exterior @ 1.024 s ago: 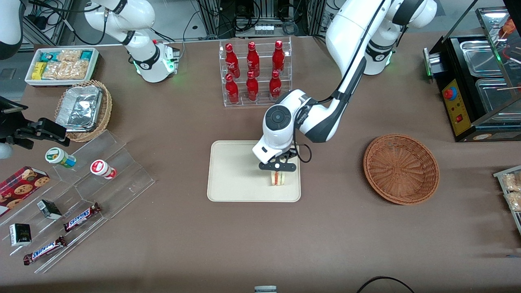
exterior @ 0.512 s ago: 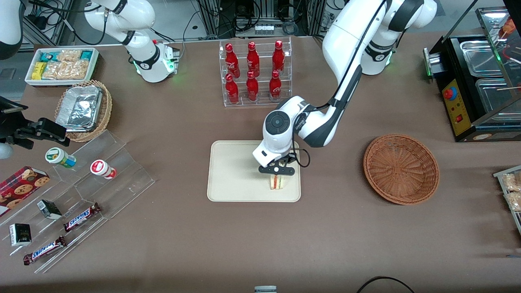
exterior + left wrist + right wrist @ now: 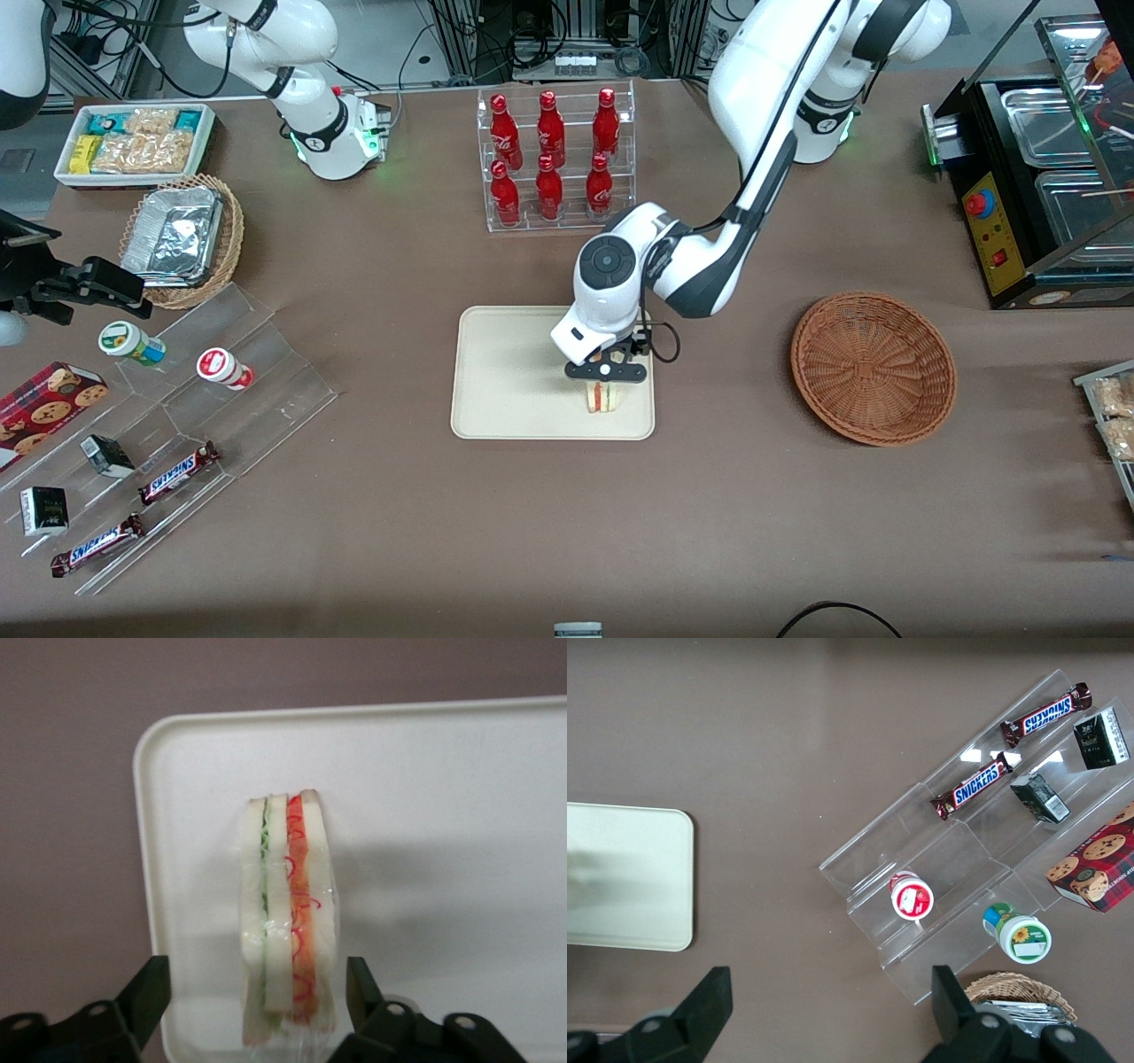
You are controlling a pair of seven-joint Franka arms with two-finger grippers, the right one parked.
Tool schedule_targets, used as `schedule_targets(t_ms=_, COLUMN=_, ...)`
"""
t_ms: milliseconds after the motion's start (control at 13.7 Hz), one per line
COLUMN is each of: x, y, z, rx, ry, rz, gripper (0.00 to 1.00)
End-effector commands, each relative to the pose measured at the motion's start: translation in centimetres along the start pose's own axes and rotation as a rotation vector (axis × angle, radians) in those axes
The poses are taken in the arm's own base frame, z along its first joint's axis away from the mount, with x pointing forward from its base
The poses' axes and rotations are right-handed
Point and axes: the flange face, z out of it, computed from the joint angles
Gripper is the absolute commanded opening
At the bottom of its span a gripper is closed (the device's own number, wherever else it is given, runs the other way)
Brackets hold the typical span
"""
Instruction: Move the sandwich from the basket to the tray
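Note:
The sandwich (image 3: 604, 398) stands on its edge on the cream tray (image 3: 505, 381), toward the working arm's side, about midway between the tray's near and far edges. My left gripper (image 3: 605, 372) hovers just above it. In the left wrist view the gripper (image 3: 257, 983) is open: each black finger (image 3: 151, 988) stands apart from the sandwich (image 3: 288, 921), with bare tray (image 3: 443, 815) showing in both gaps. The reddish-brown wicker basket (image 3: 873, 368) sits toward the working arm's end of the table with nothing in it.
A clear rack of red bottles (image 3: 554, 159) stands farther from the front camera than the tray. Toward the parked arm's end are acrylic stepped shelves with snacks (image 3: 177, 390), a tan basket with a foil container (image 3: 182, 239) and a white snack bin (image 3: 133, 142). A black appliance (image 3: 1045, 177) is beside the basket.
A second ago the gripper and sandwich were slightly farther from the front camera; they shifted nearer and down onto the tray. Over the last half second the sandwich has stayed put.

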Motion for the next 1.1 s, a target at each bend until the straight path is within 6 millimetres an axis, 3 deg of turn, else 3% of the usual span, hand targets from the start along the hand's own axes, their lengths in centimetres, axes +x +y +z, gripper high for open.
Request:
schedule_targets(t_ms=0, x=0.4, y=-2.7, z=-7.7, rx=-0.020, ry=0.004, rz=-0.069, gripper=1.00)
schedule_targets(t_ms=220, x=-0.3, y=-4.2, z=-12.9, rx=-0.015, ry=-0.004, rz=-0.138, gripper=1.00)
schedule_targets(t_ms=439, x=-0.1, y=-8.6, z=-19.6, rx=-0.032, ry=0.021, rz=-0.233, gripper=1.00)
schedule_targets(t_ms=659, x=0.2, y=-15.0, z=-25.8, rx=-0.026, ry=0.045, rz=-0.314, gripper=1.00)
schedule_targets(t_ms=805, x=0.4, y=-19.3, z=-28.6, rx=-0.025, ry=0.049, rz=-0.377, gripper=1.00)
schedule_targets(t_ms=1024, x=0.9, y=-24.4, z=-30.1, rx=-0.009, ry=0.037, rz=-0.449, gripper=1.00)
